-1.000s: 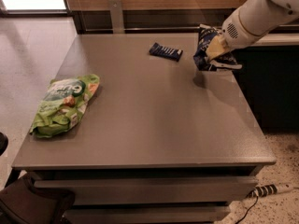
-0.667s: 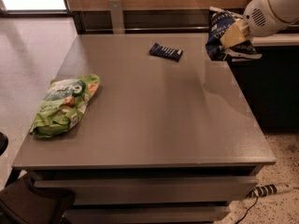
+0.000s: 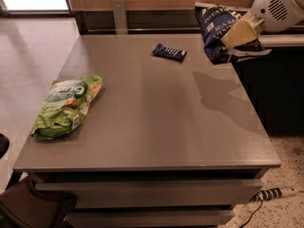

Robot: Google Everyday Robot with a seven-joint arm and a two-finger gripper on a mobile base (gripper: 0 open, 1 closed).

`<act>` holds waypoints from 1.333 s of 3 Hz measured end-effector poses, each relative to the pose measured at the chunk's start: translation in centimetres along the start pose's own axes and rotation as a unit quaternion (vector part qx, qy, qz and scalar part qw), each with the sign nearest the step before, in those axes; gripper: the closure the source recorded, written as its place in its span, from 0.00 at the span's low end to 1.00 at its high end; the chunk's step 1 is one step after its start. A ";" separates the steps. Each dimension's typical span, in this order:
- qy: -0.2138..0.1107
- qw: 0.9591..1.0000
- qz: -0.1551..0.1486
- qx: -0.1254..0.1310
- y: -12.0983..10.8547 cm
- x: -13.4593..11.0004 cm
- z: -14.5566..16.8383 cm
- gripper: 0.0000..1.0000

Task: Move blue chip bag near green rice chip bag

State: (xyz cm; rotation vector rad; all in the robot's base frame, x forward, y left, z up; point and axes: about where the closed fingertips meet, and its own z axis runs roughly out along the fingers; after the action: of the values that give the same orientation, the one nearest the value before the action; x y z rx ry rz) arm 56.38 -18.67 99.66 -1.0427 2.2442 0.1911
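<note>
The blue chip bag (image 3: 219,28) is dark navy with white lettering. It hangs in the air above the table's far right corner, held by my gripper (image 3: 240,37), whose tan fingers (image 3: 236,32) are shut on its right side. The green rice chip bag (image 3: 66,106) is lime green and lies flat near the table's left edge, far from the navy bag.
A small flat dark blue bar wrapper (image 3: 169,52) lies at the back middle of the grey table (image 3: 161,122). A dark counter (image 3: 280,80) stands right of the table. A power strip (image 3: 275,193) lies on the floor at the lower right. Drawers sit below the table front.
My gripper has lifted the blue chip bag off the table and carried it up and to the right. The green bag and the bar wrapper have not moved.
</note>
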 end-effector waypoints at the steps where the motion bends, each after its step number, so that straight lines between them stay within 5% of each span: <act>1: 0.007 0.996 -0.084 -0.034 5.3 -0.3 -0.5 1.00; 3: -0.004 0.968 -0.227 -0.103 16.6 -1.6 -0.3 1.00; 4: -0.033 0.956 -0.252 -0.143 20.1 -4.1 2.0 1.00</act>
State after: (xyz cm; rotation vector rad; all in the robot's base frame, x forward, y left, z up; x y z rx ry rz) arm 44.67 -1.74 98.00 -1.6987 1.8500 0.3267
